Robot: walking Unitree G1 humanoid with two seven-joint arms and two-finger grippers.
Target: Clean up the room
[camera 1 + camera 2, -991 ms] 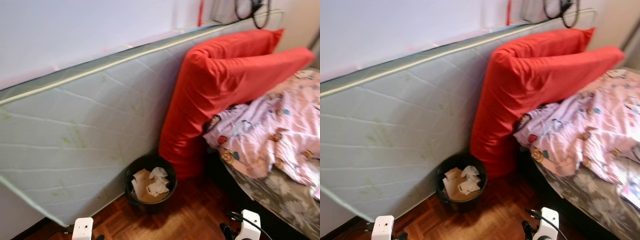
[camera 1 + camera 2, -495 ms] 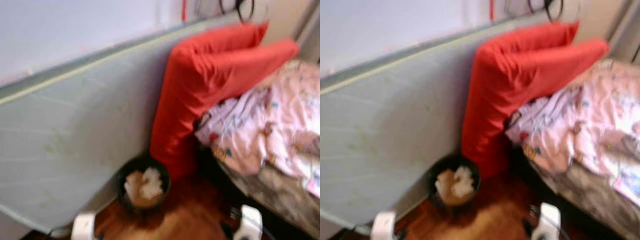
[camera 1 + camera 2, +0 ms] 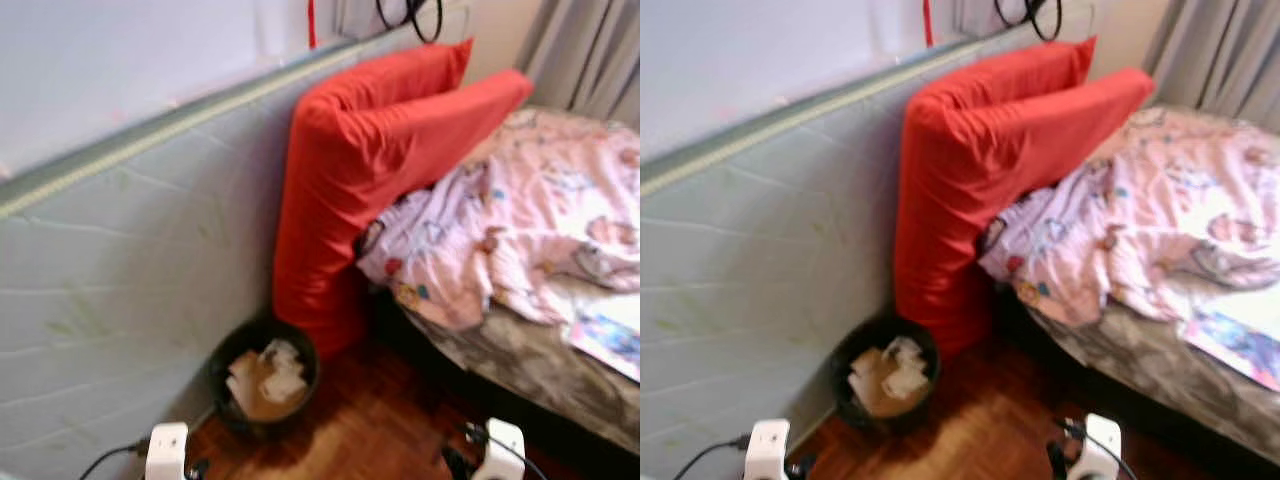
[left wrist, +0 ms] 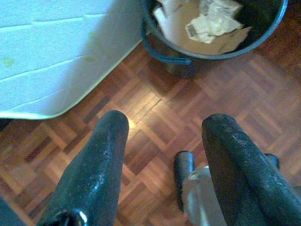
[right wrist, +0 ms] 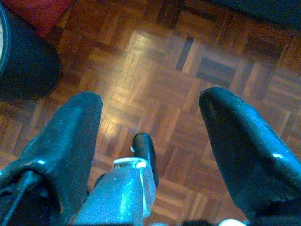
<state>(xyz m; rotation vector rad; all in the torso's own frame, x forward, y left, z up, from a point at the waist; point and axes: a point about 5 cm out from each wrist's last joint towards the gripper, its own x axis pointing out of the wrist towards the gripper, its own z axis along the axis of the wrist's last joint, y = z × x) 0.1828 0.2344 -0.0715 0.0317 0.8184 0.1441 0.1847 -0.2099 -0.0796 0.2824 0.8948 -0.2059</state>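
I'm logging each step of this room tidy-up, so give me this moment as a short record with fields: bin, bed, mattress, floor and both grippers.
bin: black bin on the floor, holding crumpled paper and cardboard
mattress: pale mattress standing on edge along the wall, beside the bin
bed: folded red mattress standing beside it, rumpled pink duvet over it
floor: wood parquet
left gripper: open, holding nothing, above the floor near the bin
right gripper: open, holding nothing, above the floor
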